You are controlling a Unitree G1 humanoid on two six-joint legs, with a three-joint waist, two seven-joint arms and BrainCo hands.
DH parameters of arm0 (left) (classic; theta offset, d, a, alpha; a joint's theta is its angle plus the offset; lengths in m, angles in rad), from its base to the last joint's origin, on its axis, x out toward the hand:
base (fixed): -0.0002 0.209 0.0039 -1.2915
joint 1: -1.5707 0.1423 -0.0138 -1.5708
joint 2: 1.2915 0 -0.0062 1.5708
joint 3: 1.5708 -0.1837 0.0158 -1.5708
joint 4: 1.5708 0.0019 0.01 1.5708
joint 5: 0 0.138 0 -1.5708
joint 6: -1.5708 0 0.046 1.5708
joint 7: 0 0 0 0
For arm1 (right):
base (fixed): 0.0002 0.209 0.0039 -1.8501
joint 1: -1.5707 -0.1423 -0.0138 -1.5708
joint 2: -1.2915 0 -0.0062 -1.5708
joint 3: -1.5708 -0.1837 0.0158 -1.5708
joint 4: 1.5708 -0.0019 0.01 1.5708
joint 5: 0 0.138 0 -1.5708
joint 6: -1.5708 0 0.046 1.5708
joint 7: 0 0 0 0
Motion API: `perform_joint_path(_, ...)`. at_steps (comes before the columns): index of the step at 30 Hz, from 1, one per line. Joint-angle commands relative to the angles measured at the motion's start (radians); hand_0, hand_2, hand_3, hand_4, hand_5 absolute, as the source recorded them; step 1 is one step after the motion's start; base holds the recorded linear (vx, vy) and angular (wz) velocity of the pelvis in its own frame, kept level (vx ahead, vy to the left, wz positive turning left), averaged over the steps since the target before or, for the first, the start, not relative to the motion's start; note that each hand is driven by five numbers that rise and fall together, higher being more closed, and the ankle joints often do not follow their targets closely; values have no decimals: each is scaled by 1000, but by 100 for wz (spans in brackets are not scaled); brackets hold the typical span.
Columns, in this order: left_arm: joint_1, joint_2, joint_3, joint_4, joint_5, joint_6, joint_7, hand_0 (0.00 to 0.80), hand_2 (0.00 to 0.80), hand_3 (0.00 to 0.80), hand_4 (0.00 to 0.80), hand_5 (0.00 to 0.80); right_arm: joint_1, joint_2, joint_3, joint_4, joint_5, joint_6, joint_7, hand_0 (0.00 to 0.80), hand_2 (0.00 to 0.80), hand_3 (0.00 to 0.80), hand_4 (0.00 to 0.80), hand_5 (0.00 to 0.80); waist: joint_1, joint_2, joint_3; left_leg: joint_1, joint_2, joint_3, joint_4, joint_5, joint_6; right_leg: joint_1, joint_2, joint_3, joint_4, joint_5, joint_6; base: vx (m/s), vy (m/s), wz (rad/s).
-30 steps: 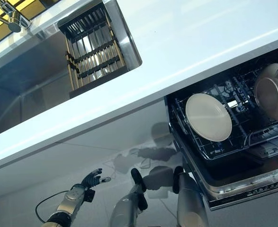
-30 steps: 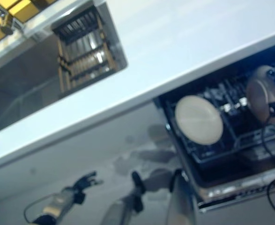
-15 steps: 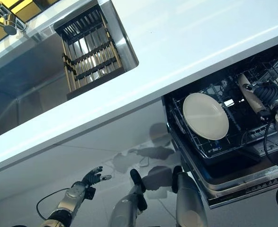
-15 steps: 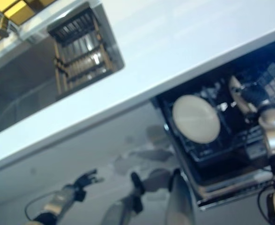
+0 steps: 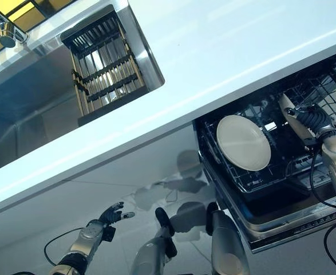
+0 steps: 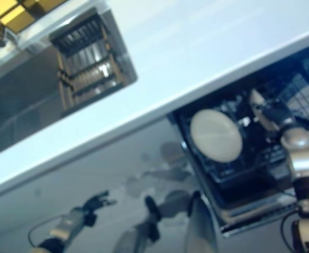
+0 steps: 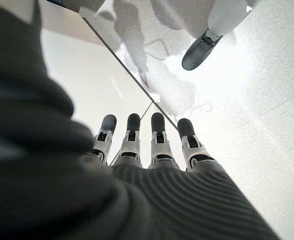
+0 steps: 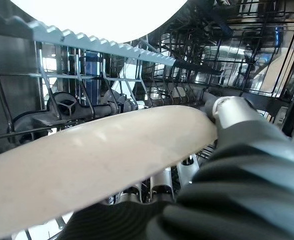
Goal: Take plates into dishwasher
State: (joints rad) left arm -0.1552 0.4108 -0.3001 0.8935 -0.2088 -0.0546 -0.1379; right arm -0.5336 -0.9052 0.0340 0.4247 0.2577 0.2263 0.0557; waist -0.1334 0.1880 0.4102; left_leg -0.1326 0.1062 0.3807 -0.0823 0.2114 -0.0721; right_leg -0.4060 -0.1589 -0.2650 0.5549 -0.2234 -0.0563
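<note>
A cream plate (image 5: 243,142) stands upright in the dishwasher's lower rack (image 5: 245,182), its face towards me. To its right, my right hand (image 5: 313,119) is shut on a second cream plate (image 5: 287,112), held edge-on inside the rack. In the right wrist view this plate (image 8: 86,165) runs across the picture. The thumb (image 8: 227,107) lies over its rim, and rack wires show behind it. My left hand (image 5: 111,215) hangs low near the floor, open, with its fingers (image 7: 157,140) straight and nothing in it.
The white counter (image 5: 225,51) runs above the open dishwasher, whose lowered door (image 5: 293,226) juts out towards me. A sink (image 5: 30,103) at the left holds a slatted dish rack (image 5: 105,63). A faucet (image 5: 4,31) stands at the far corner.
A second ago the right hand held the plate face-on at the rack's right. It has turned it edge-on and brought it down among the rack wires. The view shifted slightly; the left hand stayed put.
</note>
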Motion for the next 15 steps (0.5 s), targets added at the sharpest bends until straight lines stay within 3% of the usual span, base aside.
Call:
perform_joint_path(1,-11,9,29,30,30,-8,2,0,0,0,0,0,43,72,20,-30,16,14,3,800,800,800,800,800,-34,-57,36,87,-3,-2,61,-192,8,159,74,10,-250,-8,0,0,0,0)
perform_joint_path(5,-9,5,26,32,31,-11,5,0,0,0,0,0,52,68,10,-32,17,13,-1,800,800,800,800,800,-34,-59,36,86,-2,-1,64,-195,9,158,74,8,-245,-10,-1,0,0,0)
perform_joint_path(6,-11,3,26,35,31,-10,8,0,0,0,0,0,52,69,10,-32,13,17,-3,684,684,684,684,684,-34,-60,36,86,-2,-2,64,-192,7,158,74,7,-245,-10,-1,0,0,0)
perform_joint_path(8,-14,5,28,37,31,-9,6,0,0,0,0,0,55,67,6,-32,15,15,-13,173,173,173,173,173,-35,-61,38,86,-1,-1,64,-191,7,158,74,6,-246,-10,-1,0,0,0)
perform_joint_path(9,-13,5,28,36,31,-8,5,0,0,0,0,0,57,66,5,-32,14,17,-9,41,41,41,41,41,-35,-61,39,85,-1,-1,65,-190,6,158,74,6,-246,-9,-1,0,0,0)
perform_joint_path(10,-13,5,28,35,31,-7,5,0,0,0,0,0,58,66,5,-35,15,20,-11,0,0,0,0,0,-36,-62,39,85,-1,-1,66,-190,6,157,74,7,-246,-9,-1,0,0,0)
perform_joint_path(15,-11,7,28,31,31,-6,3,0,0,0,0,0,65,68,3,-41,25,22,-16,0,0,0,0,0,-36,-62,41,82,-1,-3,67,-189,6,157,76,9,-247,-9,-1,0,0,0)
